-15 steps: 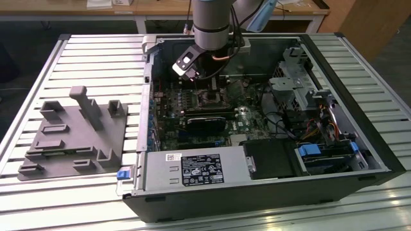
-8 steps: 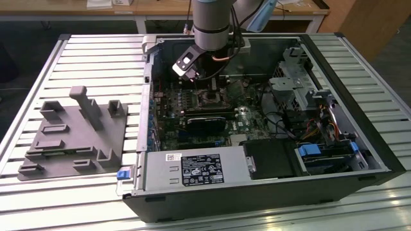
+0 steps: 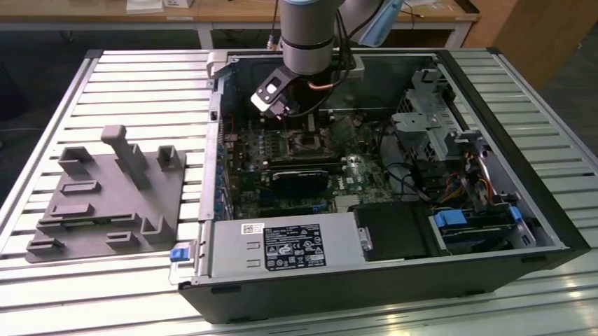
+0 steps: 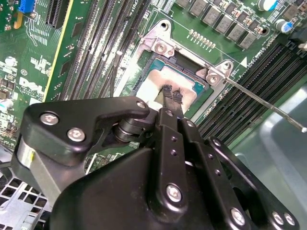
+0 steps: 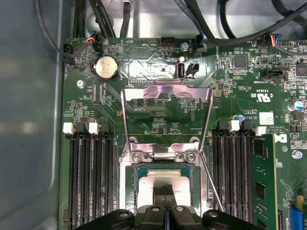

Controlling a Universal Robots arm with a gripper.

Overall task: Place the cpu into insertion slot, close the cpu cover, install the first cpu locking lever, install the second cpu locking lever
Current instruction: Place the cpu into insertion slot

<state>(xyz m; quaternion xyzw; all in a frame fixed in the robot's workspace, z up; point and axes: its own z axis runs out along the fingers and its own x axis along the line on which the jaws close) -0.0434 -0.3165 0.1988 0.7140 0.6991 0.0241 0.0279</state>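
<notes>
Inside the open computer case, the insertion slot (image 3: 304, 145) sits on the green board, and my gripper (image 3: 280, 115) hangs just over it. In both wrist views the cpu (image 4: 151, 88) (image 5: 160, 176) lies flat within the slot's silvery rim (image 4: 160, 45) (image 5: 126, 175), dull silver face up. My gripper (image 4: 172, 95) (image 5: 165, 189) is shut, with its black fingertips (image 4: 167, 90) together at the middle of the cpu's face; contact cannot be judged. The cpu cover (image 5: 168, 88) stands swung open beyond the slot. A thin locking lever (image 4: 264, 103) (image 5: 211, 184) sticks out, unlatched.
Long black memory slots (image 5: 88, 177) (image 5: 237, 172) flank the socket on both sides. A black card (image 3: 299, 178) lies below the slot in the exterior view. Cables and a drive cage (image 3: 425, 133) crowd the exterior view's right. A grey fixture block (image 3: 103, 196) rests on the slatted table.
</notes>
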